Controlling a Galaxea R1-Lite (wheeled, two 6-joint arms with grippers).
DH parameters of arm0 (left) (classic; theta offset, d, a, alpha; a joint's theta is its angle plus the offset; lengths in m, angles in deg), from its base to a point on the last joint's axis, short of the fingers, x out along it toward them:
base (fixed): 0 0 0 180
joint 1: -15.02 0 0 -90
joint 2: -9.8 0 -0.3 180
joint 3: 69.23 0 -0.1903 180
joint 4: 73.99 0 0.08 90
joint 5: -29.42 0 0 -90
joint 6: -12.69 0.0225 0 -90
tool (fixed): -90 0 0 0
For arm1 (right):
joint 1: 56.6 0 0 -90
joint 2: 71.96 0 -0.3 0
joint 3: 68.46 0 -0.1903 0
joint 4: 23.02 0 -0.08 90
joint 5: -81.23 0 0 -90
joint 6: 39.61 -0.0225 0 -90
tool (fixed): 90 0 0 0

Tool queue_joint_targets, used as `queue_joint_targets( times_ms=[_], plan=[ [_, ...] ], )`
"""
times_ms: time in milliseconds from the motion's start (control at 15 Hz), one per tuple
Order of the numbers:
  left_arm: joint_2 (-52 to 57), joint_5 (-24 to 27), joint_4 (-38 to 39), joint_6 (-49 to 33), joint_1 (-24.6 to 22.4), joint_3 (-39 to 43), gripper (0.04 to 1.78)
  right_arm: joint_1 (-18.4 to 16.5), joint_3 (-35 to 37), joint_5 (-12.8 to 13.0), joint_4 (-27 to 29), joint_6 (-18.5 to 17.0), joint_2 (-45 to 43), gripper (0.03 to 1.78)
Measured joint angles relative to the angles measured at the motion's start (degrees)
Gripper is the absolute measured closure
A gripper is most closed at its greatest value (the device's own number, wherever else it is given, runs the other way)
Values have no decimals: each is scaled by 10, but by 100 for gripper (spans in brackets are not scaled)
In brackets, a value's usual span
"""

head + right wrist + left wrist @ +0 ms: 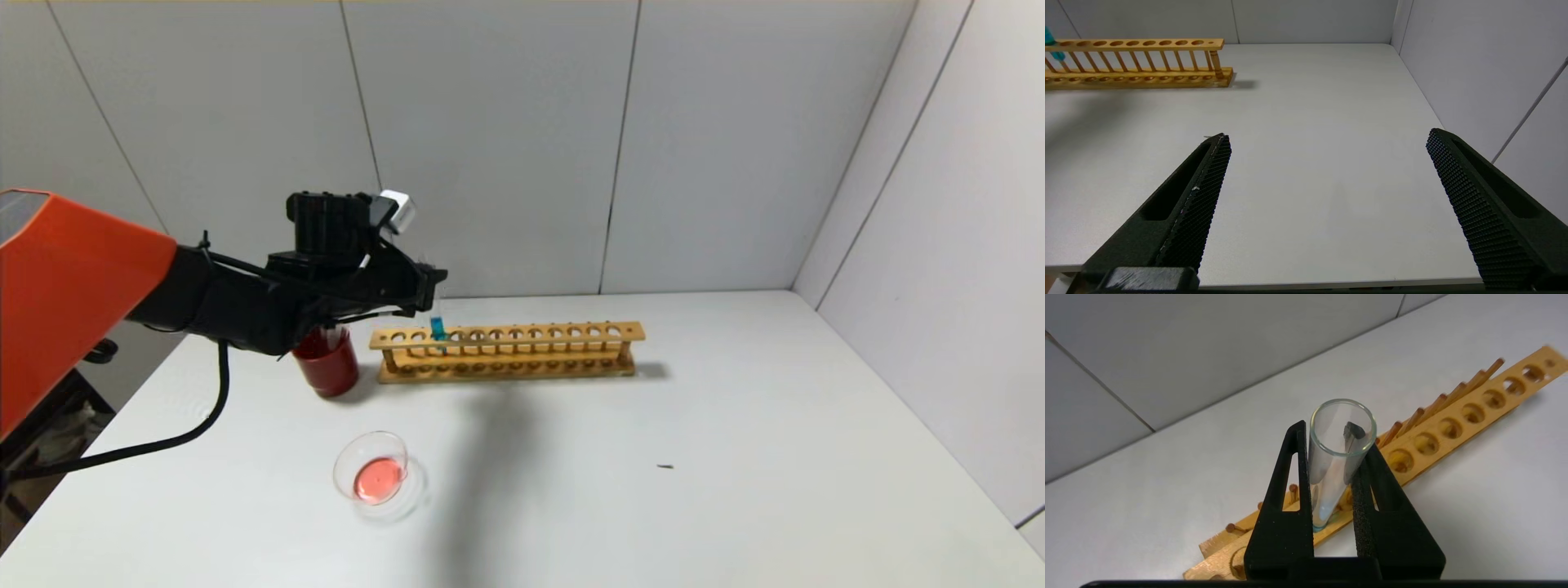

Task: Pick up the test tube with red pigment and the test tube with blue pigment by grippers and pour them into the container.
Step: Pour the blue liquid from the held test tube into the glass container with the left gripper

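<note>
From the head camera, the left gripper [430, 296] is clamped on the test tube with blue pigment [438, 327], which stands in the wooden rack [506, 351] near its left end. A dark red cup [326, 361] sits beside the rack. The container [371, 468], nearer the robot, holds red liquid. No writing is legible.

At the left wrist, black fingers [1361, 486] pinch the tube's glass.

At the right wrist, the right gripper [1327, 141] hangs wide open, holding nothing, over the table [1310, 122].

Orange shell, black arm [245, 306], black cable
</note>
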Motion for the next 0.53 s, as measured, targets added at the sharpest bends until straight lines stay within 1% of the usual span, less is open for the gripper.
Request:
queue_joint_targets(
  times_ms=[533],
  plan=[
    [144,3,-69,13,3,-16,150,0,0,0,0,0,0,6]
  ],
)
